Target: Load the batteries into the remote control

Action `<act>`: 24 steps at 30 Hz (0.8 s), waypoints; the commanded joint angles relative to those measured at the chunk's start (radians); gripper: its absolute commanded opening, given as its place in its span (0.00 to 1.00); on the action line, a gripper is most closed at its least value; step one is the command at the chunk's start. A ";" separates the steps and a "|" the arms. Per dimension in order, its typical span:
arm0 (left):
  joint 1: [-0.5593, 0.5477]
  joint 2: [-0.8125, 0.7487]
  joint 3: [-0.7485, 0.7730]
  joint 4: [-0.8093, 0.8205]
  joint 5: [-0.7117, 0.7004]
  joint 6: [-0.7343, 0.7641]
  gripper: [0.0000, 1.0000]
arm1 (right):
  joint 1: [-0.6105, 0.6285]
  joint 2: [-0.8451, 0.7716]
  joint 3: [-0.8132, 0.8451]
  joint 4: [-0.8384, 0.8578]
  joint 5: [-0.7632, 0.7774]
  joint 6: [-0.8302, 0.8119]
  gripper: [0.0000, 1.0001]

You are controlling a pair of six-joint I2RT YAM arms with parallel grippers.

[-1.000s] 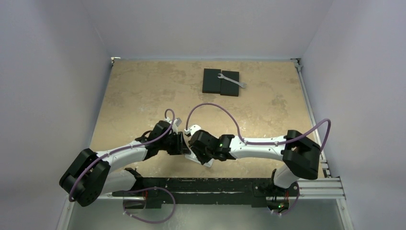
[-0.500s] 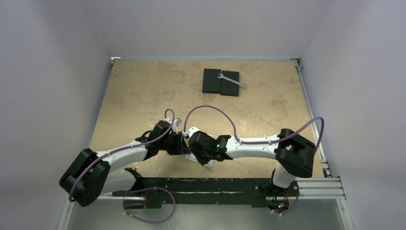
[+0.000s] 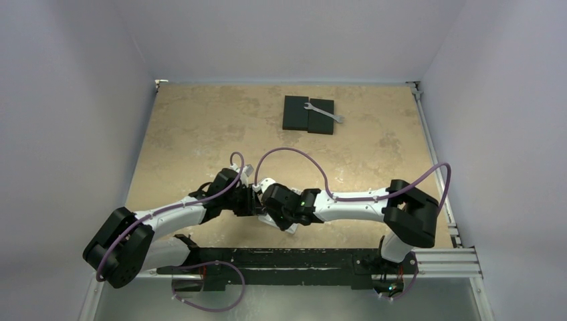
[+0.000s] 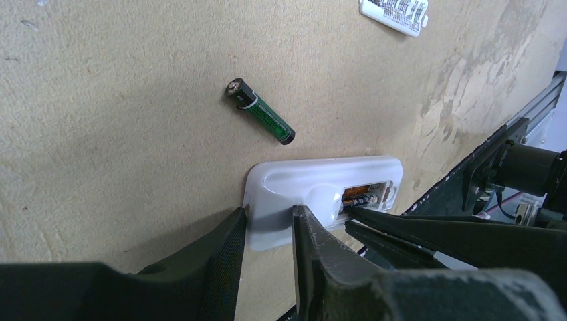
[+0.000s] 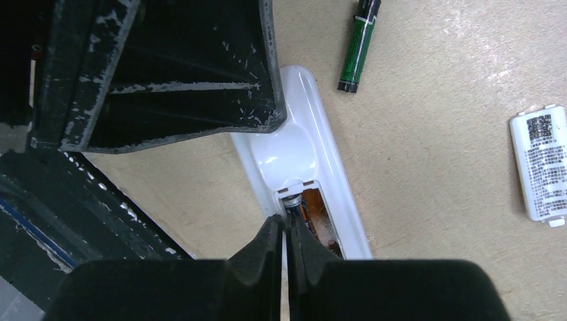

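Note:
The white remote control (image 4: 314, 184) lies back up on the table, its battery recess (image 5: 319, 217) open. One battery (image 4: 358, 200) lies in the recess. A second, green battery (image 4: 261, 120) lies loose on the table just beyond the remote, also in the right wrist view (image 5: 358, 43). My left gripper (image 4: 267, 231) is shut on the remote's end, one finger on each side. My right gripper (image 5: 286, 231) is shut, its tips resting on the metal end of the battery in the recess. In the top view both grippers meet over the remote (image 3: 289, 227).
The white battery cover (image 5: 543, 164) lies on the table beside the remote, also in the left wrist view (image 4: 394, 12). Two flat black blocks (image 3: 307, 114) with a silver wrench (image 3: 325, 112) on them sit at the far middle. The black rail (image 3: 301, 257) runs along the near edge.
My right gripper's jaws have closed, and the right arm has shifted a little to the left. The left arm and the remote have stayed put.

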 commanded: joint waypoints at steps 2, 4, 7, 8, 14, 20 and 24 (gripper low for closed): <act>-0.009 0.006 0.002 -0.011 0.005 0.017 0.30 | 0.001 0.009 0.002 0.030 -0.002 0.014 0.16; -0.009 0.007 0.007 -0.017 0.002 0.018 0.31 | 0.001 -0.001 0.007 0.025 0.011 0.016 0.23; -0.008 0.009 0.018 -0.028 -0.003 0.021 0.32 | 0.001 -0.018 0.015 0.019 0.027 0.019 0.30; -0.009 0.009 0.021 -0.031 -0.004 0.021 0.33 | 0.001 -0.023 0.015 0.018 0.030 0.020 0.32; -0.009 0.005 0.060 -0.069 0.002 0.027 0.35 | 0.000 -0.072 0.020 0.006 0.076 0.021 0.39; -0.011 -0.021 0.107 -0.176 -0.019 0.032 0.39 | -0.005 -0.122 0.010 -0.006 0.133 0.009 0.44; -0.014 -0.055 0.125 -0.235 -0.034 0.017 0.43 | -0.018 -0.152 -0.013 0.004 0.151 -0.002 0.46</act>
